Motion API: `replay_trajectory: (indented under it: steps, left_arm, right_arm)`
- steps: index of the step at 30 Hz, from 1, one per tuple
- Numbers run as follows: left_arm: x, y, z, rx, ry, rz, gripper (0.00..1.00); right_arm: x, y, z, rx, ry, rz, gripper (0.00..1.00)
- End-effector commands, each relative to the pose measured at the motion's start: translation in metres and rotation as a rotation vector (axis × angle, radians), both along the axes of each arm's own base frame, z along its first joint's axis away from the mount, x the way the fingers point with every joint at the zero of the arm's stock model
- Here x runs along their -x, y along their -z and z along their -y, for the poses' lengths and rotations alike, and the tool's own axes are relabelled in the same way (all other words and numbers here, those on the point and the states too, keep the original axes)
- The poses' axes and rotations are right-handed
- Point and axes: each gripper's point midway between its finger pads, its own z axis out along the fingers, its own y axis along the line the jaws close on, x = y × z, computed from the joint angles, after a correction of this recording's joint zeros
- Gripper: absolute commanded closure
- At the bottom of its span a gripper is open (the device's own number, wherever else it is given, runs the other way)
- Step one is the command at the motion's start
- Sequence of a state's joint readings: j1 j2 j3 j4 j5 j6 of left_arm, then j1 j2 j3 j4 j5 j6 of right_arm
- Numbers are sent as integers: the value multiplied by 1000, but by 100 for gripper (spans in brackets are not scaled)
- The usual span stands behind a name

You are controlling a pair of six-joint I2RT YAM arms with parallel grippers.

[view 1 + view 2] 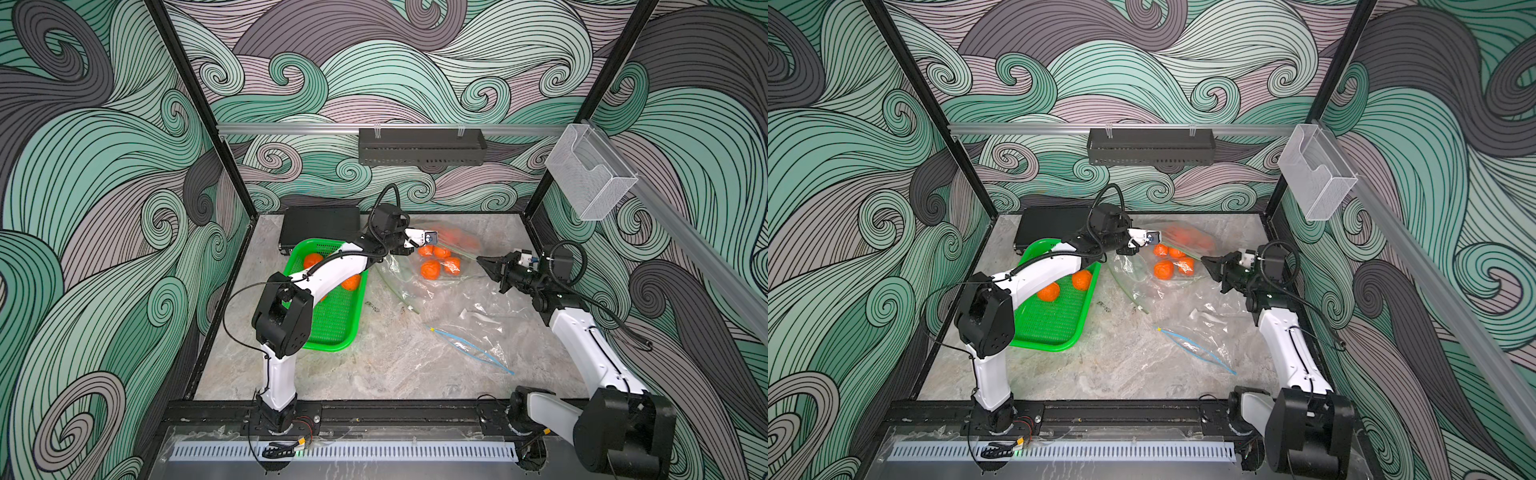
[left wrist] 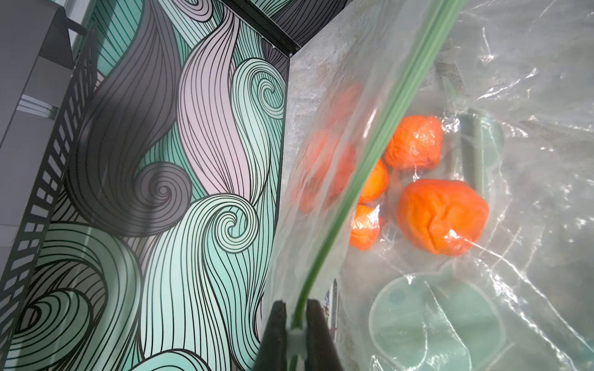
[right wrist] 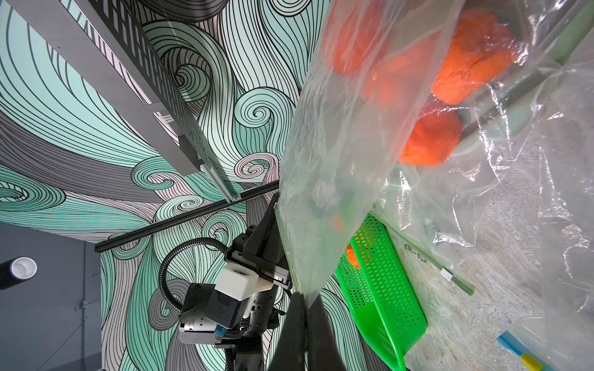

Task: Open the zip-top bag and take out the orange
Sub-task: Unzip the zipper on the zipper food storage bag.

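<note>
The zip-top bag (image 1: pixel 462 244) is clear with a green zip (image 2: pixel 369 154) and hangs stretched between my two grippers at the back of the table. My left gripper (image 1: pixel 408 247) (image 2: pixel 296 308) is shut on the zip's end, with a small white slider between its fingers. The bag's opposite edge is pinched in my right gripper (image 1: pixel 482 262) (image 3: pixel 303 297), which is shut. Several oranges (image 1: pixel 430 270) (image 2: pixel 442 216) (image 3: pixel 430 141) sit wrapped in clear film below the zip. More orange shapes show blurred through the plastic behind it. I cannot tell whether the zip is open.
A green basket (image 1: pixel 332 320) at the left holds oranges (image 1: pixel 1048 292), with my left arm above it. A black box (image 1: pixel 320 224) stands at the back. Empty clear bags lie mid-table, one with a blue zip (image 1: pixel 469 349), one with a green zip (image 1: pixel 395 286).
</note>
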State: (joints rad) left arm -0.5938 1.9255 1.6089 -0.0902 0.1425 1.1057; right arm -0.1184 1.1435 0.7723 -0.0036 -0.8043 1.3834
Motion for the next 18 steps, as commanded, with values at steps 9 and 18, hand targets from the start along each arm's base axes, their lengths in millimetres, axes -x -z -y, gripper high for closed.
replay_trajectory:
  steps: [9, 18]
  left_arm:
    - [-30, -10, -59, 2, -170, 15, 98]
    - [-16, -18, -35, 101, -54, -19, 100]
  right_arm:
    - [0, -1, 14, 31, 52, 10, 100]
    - [-2, -4, 12, 33, 42, 25, 100]
